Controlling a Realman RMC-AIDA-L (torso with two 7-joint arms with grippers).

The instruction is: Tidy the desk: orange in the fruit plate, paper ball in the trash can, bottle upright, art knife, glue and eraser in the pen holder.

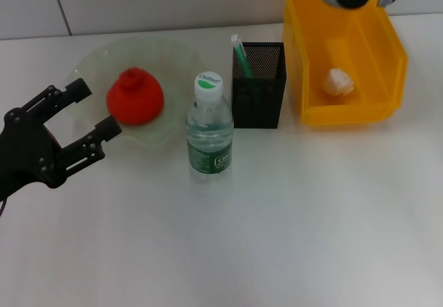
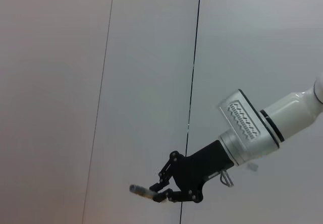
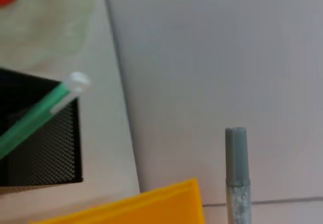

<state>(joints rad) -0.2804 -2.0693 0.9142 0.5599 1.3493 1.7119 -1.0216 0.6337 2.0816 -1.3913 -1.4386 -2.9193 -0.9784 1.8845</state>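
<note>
Left gripper jaws spread, beside the fruit plate holding the orange. Right gripper pinches a grey stick above the trash can.

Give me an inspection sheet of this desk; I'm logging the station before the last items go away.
Surface: white table, smooth and plain.
Job's things: orange in the fruit plate; bottle upright; paper ball in the trash can; pen holder holds a green stick; eraser not seen.
Clutter: nothing seen.
Grippers: left gripper open, beside the fruit plate; right gripper raised above the trash can, fingers shut on a grey stick.
Cables: nothing seen.
Surroundings: pale panelled wall behind the table.
</note>
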